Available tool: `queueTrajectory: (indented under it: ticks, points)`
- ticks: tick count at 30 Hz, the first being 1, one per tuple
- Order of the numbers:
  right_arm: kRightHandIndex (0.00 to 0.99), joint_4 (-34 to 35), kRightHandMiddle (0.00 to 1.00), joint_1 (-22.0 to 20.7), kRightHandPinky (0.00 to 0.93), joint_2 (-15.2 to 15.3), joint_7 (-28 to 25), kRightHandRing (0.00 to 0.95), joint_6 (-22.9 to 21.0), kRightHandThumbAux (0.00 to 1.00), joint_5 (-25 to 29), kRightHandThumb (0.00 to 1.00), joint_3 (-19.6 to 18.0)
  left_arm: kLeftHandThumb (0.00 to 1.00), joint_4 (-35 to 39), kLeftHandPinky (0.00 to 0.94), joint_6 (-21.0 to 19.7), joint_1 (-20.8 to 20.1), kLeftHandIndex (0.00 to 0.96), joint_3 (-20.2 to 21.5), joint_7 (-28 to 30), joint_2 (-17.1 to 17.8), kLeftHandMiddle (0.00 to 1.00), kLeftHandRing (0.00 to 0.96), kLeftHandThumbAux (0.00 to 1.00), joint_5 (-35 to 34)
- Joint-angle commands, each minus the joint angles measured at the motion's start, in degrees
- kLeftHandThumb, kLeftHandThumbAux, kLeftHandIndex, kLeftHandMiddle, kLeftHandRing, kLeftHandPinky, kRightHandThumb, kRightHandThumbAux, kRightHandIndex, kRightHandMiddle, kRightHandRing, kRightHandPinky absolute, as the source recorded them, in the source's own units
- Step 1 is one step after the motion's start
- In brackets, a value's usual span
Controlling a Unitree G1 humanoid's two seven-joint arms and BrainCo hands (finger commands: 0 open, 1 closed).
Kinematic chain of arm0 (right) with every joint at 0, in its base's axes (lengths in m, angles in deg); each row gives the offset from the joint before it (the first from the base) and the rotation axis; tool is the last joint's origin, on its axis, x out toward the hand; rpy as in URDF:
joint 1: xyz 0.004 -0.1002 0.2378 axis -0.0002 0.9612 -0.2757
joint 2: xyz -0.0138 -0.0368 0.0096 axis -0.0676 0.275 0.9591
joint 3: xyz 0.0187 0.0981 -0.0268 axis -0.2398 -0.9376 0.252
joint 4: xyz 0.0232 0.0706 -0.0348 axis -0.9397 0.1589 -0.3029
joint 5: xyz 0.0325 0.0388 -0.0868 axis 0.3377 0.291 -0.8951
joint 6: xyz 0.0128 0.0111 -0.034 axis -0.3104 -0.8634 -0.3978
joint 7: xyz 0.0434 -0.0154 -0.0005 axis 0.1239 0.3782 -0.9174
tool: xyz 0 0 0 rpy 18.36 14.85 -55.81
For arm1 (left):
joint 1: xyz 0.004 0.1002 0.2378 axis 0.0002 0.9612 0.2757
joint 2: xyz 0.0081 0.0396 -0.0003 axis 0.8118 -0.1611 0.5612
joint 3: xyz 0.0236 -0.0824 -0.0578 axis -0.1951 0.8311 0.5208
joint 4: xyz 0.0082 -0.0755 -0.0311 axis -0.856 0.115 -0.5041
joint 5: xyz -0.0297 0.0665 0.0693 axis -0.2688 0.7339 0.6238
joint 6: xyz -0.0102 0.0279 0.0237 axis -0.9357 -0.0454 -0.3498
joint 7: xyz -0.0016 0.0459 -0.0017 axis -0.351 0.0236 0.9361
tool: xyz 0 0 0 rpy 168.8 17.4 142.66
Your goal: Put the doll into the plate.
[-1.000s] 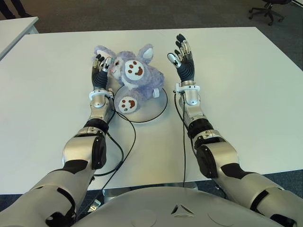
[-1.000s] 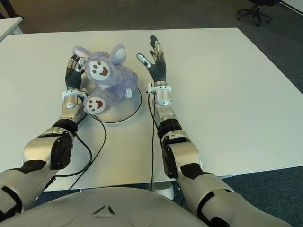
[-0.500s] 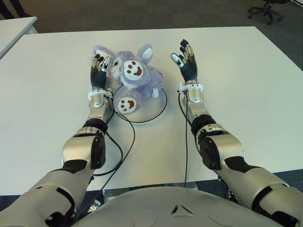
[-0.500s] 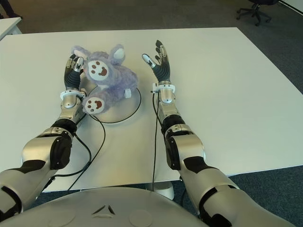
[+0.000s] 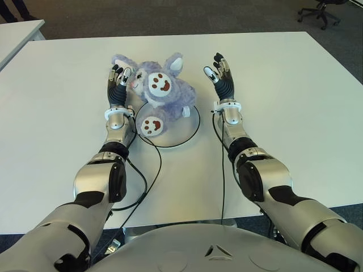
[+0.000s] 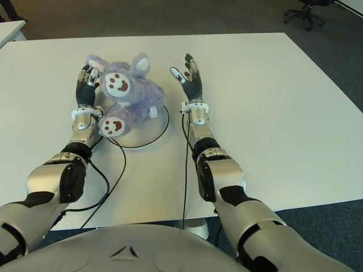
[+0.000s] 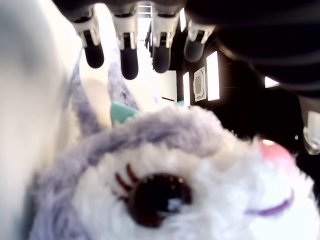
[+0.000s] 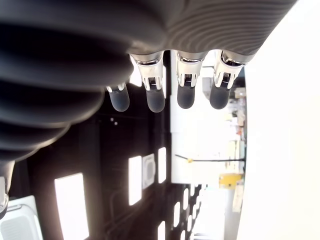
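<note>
A purple plush doll (image 5: 161,93) with white paw pads lies on its back across the far part of a round white plate (image 5: 178,135), its head hanging over the rim toward my left hand. My left hand (image 5: 118,85) stands upright just left of the doll's face, fingers spread and holding nothing; the doll's eye and cheek (image 7: 165,195) fill the left wrist view. My right hand (image 5: 220,76) is upright to the right of the doll, apart from it, with fingers (image 8: 150,97) extended and nothing in them.
The white table (image 5: 295,102) stretches wide on both sides of the plate. Black cables (image 5: 148,175) run from each wrist back along the forearms. An office chair (image 5: 320,10) stands on the dark carpet at the far right. Another white table edge (image 5: 17,31) shows far left.
My right hand has dropped slightly lower. The left hand and the doll have barely shifted.
</note>
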Motion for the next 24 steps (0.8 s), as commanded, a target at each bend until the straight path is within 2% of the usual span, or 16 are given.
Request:
queueTrajectory:
  ticks: [1,24]
  points:
    - [0.000,-2.3,0.000,-1.5,0.000,0.1,0.2,0.000,-2.9,0.486,1.1,0.000,-1.1,0.000,-4.2,0.113,-2.0,6.3,0.000,0.1,0.8,-1.3,0.119,0.130,0.380,0.0]
    - [0.000,-4.1,0.000,-1.9,0.000,0.0,-1.7,0.000,-5.5,0.509,2.3,0.000,-3.5,0.000,-4.2,0.139,-1.6,6.1,0.000,0.5,1.5,-1.2,0.118,0.130,0.388,-0.4]
